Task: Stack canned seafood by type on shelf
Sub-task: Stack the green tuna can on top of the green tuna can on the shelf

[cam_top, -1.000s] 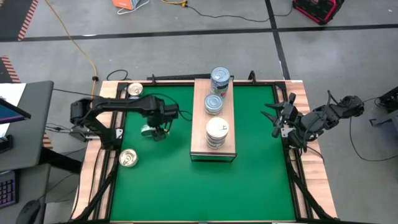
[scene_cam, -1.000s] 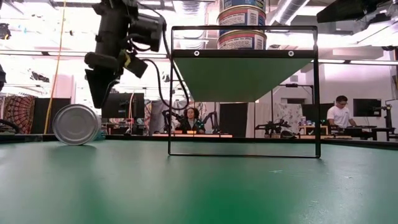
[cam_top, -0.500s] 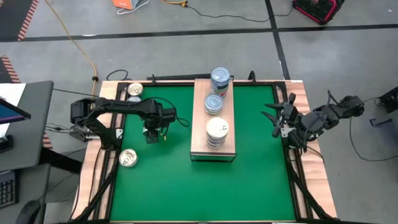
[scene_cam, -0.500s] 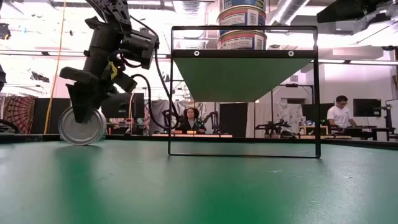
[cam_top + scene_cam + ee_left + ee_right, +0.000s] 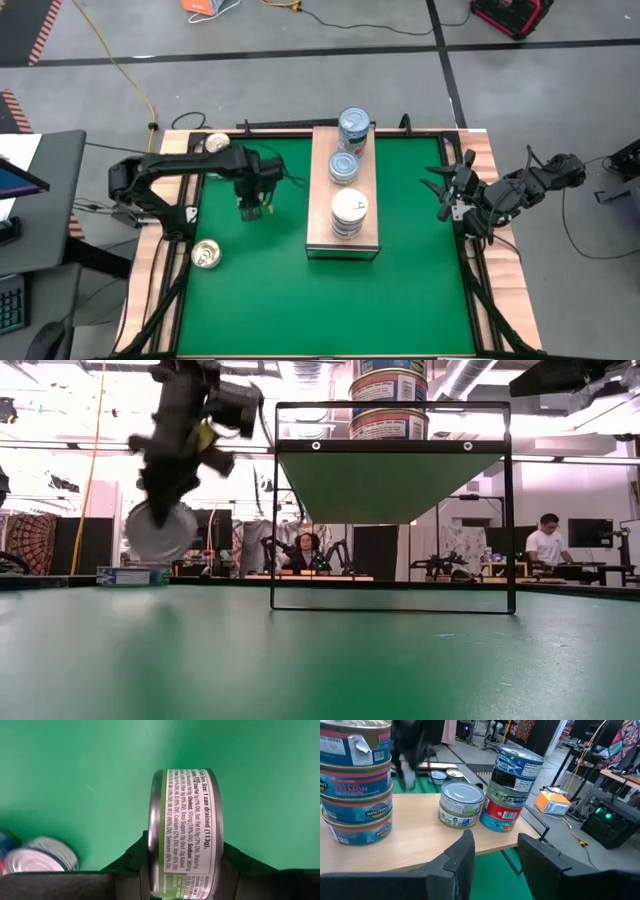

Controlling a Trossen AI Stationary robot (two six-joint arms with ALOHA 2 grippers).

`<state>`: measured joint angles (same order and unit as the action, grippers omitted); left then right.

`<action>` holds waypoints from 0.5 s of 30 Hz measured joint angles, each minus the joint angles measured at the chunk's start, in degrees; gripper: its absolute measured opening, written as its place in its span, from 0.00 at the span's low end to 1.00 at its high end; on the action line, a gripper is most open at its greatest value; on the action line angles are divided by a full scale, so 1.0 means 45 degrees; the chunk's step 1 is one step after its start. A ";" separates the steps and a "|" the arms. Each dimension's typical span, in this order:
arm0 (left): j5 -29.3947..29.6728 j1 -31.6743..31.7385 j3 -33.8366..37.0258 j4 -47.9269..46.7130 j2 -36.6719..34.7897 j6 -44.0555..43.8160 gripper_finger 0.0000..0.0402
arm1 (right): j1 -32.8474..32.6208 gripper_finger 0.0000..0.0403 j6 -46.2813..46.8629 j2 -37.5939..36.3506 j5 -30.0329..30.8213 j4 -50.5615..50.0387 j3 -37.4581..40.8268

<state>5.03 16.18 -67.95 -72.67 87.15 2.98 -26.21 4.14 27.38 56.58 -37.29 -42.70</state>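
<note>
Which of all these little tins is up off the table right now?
The green-labelled can gripped on edge by the left gripper, lifted above the green mat. The others sit on the shelf or lie on the table.

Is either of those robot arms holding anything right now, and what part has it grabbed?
Yes. The left gripper holds a can on edge, fingers on its two flat faces, lifted off the mat. The right gripper holds nothing.

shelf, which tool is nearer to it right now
Right. The left tool, gripping a can, hangs over the mat's left part; the right tool waits at the mat's right edge.
</note>
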 joint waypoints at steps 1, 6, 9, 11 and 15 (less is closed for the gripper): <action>-0.0262 0.0230 -0.0393 0.0004 -0.0153 0.0038 0.32 | 0.0002 0.45 -0.0084 0.0000 0.0000 -0.0039 0.0000; -0.2953 0.1737 -0.1953 0.0894 -0.0939 -0.0633 0.32 | 0.0012 0.45 -0.1370 -0.0246 -0.0099 0.0336 0.0745; -0.4899 0.2535 -0.2380 0.1684 -0.1288 -0.1526 0.33 | 0.0114 0.45 -0.2174 -0.0541 -0.0420 0.1060 0.1028; -0.5568 0.2843 -0.2510 0.1918 -0.1498 -0.1886 0.34 | 0.0205 0.45 -0.2359 -0.0744 -0.0778 0.1364 0.1030; -0.7011 0.3122 -0.2539 0.2211 -0.1767 -0.1956 0.33 | 0.0403 0.45 -0.2364 -0.0889 -0.1392 0.1589 0.1027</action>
<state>-26.52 30.22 -79.37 -62.72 79.20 -5.82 -24.39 -6.50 23.38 50.31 -30.14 -38.07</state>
